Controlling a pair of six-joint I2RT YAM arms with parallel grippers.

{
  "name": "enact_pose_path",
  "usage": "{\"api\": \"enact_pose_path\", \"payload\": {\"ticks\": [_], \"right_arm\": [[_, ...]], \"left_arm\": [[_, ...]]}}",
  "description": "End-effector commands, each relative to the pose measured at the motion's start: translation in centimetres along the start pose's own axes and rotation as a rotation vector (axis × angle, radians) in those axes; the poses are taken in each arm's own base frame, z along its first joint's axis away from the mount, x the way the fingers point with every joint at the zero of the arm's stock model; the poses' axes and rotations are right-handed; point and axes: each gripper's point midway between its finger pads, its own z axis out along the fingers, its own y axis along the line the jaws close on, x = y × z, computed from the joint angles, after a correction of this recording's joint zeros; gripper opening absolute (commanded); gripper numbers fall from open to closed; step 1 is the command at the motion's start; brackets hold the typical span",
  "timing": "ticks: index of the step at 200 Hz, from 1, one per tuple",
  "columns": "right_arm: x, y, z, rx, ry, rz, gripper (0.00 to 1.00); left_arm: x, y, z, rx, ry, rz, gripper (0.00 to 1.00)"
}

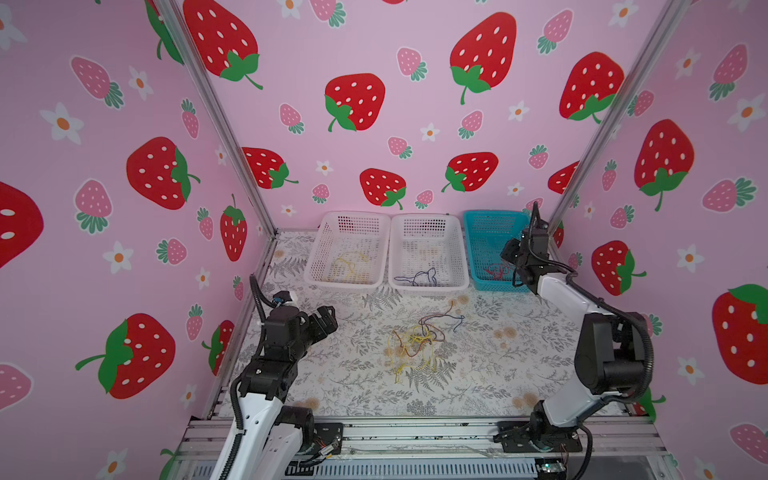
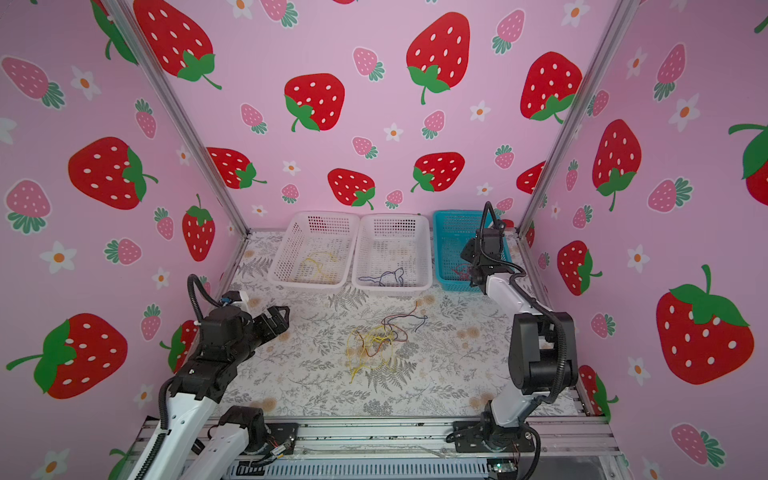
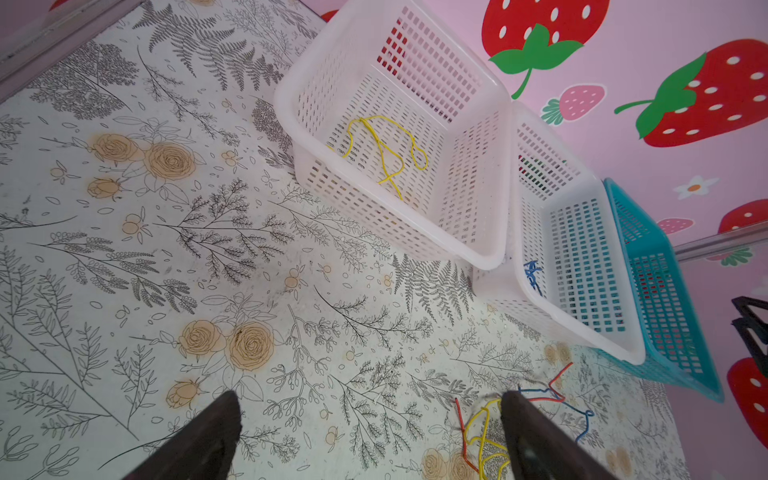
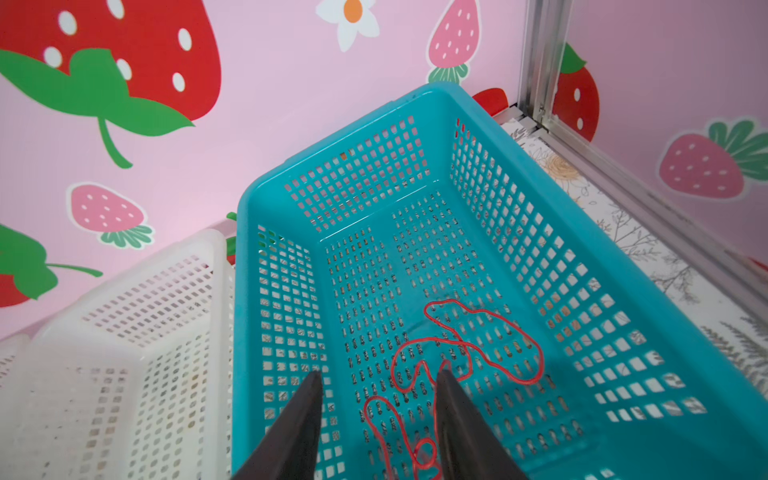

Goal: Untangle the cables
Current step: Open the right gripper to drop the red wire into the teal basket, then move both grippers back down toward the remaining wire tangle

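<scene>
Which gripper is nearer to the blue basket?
Right. The right gripper hangs over the blue basket, above a red cable; the left gripper hovers over the table's left side, far away.

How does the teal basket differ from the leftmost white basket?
The teal basket holds a red cable; the white basket holds a yellow cable. The right gripper hangs open over the teal basket; none is over the white basket. Both are perforated plastic, by the back wall.
</scene>
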Motion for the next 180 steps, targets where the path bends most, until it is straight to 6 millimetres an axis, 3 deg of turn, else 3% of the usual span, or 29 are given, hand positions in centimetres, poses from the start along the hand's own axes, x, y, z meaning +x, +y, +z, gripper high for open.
{"api": "enact_pose_path", "payload": {"ticks": [1,29,60,106,151,180], "right_arm": [[-3.7,2.6,-3.6,-0.083,-0.097,0.036,0.51],[-2.8,6.2,-7.7,-0.185,-0.122,0.005,0.59],[0.7,9.8,-12.3,-0.313,-0.109,-0.044,0.63],[7.9,13.6,-17.2,-0.487,0.003,-0.121,0.65],[15.8,15.7,-21.4,-0.629,0.159,-0.237,0.65],[20.8,16.0,-23.6,-0.679,0.249,-0.288,0.64]], "left_arm": [[-0.7,-1.3,-0.1,0.044,-0.001,0.023,0.99],[-0.6,-1.5,0.2,0.044,0.025,0.035,0.99],[0.1,-2.1,0.6,0.067,0.074,0.050,0.99],[2.3,-3.1,0.6,0.146,0.172,-0.015,0.99],[4.1,-3.2,-0.2,0.186,0.179,-0.053,0.99],[5.7,-3.2,-0.6,0.207,0.186,-0.073,0.99]]}}
